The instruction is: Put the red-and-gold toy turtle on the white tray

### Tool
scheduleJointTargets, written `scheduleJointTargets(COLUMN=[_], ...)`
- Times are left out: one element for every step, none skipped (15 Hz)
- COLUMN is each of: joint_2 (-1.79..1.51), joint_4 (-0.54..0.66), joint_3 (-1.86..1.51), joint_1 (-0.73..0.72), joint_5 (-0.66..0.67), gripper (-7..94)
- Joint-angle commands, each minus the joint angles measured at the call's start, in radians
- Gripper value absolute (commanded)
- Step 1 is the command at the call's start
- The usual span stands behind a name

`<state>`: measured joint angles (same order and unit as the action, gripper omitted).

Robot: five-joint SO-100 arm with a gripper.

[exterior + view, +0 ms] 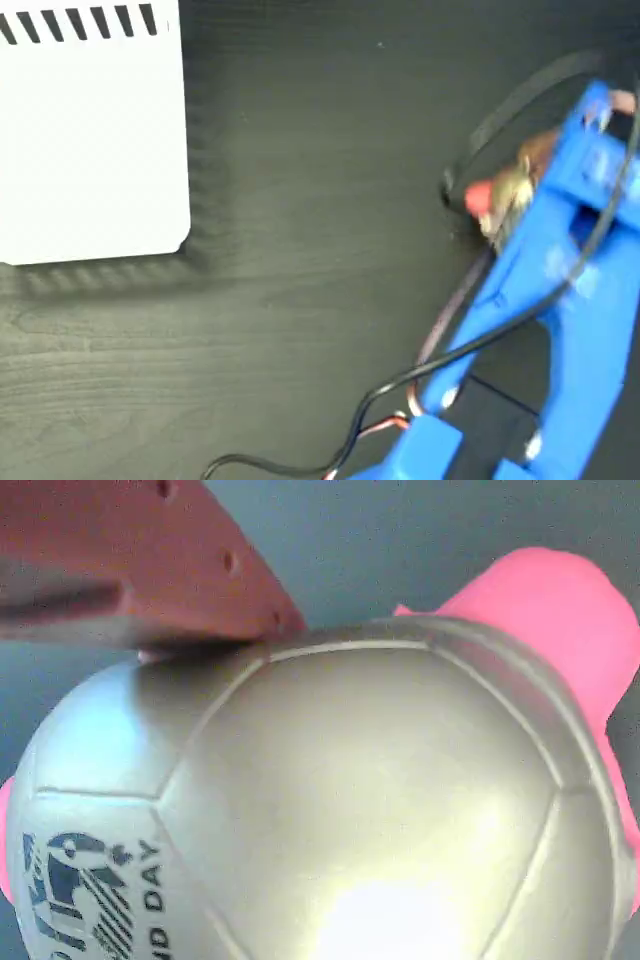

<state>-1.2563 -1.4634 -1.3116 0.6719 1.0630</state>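
The blue arm's pincer (515, 195) pinches the red-and-gold toy turtle (500, 195) — well to the right of the white tray (90, 140) (slots along its top edge) on the dark desk (300, 300).

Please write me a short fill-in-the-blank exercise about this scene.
1. The turtle has a gold shell and a ____ head.
2. In the fixed view, the tray lies at the upper ____.
3. The slots along the tray's edge are ____ in colour.
4. The arm is ____.

Missing words: red; left; black; blue
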Motion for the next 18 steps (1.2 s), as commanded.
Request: scheduleJointTargets(joint_2=[-0.074,-0.083,-0.087,-0.089,-0.098,-0.121,-0.163,-0.213,-0.255,-0.279,-0.29,-0.291,-0.281,-0.249,-0.216,-0.184,-0.14,-0.071], joint_4=[-0.095,-0.104,-0.104,-0.095,-0.086,-0.083,-0.087,-0.086,-0.087,-0.086,-0.1,-0.112,-0.13,-0.161,-0.179,-0.183,-0.189,-0.189], joint_3=[0.178,0.183,0.181,0.179,0.202,0.23,0.249,0.245,0.241,0.235,0.239,0.252,0.276,0.325,0.365,0.391,0.416,0.443], joint_1=[-0.014,-0.018,-0.021,-0.031,-0.064,-0.12,-0.189,-0.267,-0.353,-0.442,-0.534,-0.624,-0.713,-0.798,-0.874,-0.937,-0.986,-1.014], joint_5=[-0.018,-0.025,-0.034,-0.075,-0.212,-0.373,-0.541,-0.672,-0.784,-0.888,-0.982,-1.065,-1.135,-1.203,-1.262,-1.312,-1.339,-1.359], gripper=[0,0,0,0,0,0,0,0,0,0,0,0,0,0,0,0,0,0])
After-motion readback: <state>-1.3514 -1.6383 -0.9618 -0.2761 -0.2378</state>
